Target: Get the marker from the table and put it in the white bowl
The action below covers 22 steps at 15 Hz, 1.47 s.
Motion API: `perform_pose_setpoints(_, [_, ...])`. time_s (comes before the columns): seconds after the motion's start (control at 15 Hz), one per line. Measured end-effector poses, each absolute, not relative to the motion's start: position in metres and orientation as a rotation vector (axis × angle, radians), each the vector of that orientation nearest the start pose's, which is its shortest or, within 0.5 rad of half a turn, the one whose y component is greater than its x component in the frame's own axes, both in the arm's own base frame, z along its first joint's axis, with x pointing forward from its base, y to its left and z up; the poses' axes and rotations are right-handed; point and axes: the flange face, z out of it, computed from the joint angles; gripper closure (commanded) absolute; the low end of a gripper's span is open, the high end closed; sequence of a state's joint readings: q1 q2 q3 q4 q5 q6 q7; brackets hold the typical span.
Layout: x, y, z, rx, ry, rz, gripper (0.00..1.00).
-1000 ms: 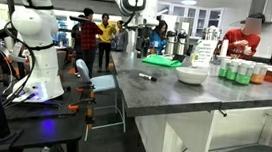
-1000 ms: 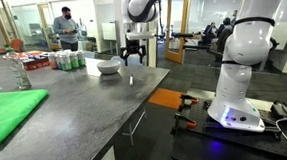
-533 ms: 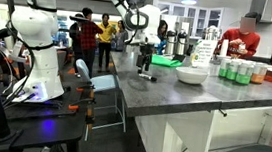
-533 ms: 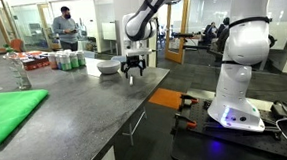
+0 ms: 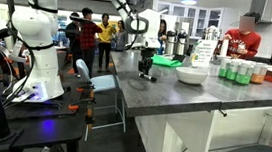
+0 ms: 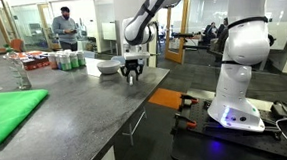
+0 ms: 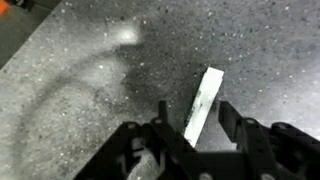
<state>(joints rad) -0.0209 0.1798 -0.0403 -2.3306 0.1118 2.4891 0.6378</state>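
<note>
Table (image 5: 179, 102) dark grey and long | white bowl (image 5: 190, 75) stands upright on it | gripper (image 7: 195, 122) low over the top, fingers spread, pinching nothing | marker (image 7: 204, 100) lies flat on table between the fingers, apart from bowl

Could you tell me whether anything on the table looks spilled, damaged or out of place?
Nothing stands out: the marker lies flat on the table below the open gripper, and the white bowl sits upright nearby.
</note>
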Motion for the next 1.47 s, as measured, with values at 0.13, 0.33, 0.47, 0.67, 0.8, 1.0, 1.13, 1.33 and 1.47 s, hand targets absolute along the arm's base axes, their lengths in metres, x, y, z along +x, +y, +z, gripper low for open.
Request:
perform_pose_setpoints(0.13, [0.517, -0.034, 0.260, -2.849, 1.197, 0.051, 0.86])
perform_pose_setpoints(0.33, [0.520, -0.037, 0.263, -2.834, 1.228, 0.035, 0.99])
perform_pose_setpoints(0.47, [0.522, -0.038, 0.265, -2.823, 1.249, 0.027, 0.95])
perform_pose_setpoints(0.67, [0.525, -0.044, 0.270, -2.808, 1.289, 0.002, 0.95])
perform_pose_setpoints(0.8, [0.530, -0.051, 0.283, -2.789, 1.338, -0.043, 0.95])
perform_pose_setpoints(1.0, [0.535, -0.059, 0.315, -2.783, 1.379, -0.151, 0.95])
perform_pose_setpoints(1.13, [0.541, -0.062, 0.337, -2.787, 1.382, -0.224, 0.95])
perform_pose_setpoints(1.33, [0.560, -0.064, 0.367, -2.797, 1.353, -0.328, 0.95])
perform_pose_setpoints(1.47, [0.579, -0.066, 0.379, -2.800, 1.343, -0.388, 0.95])
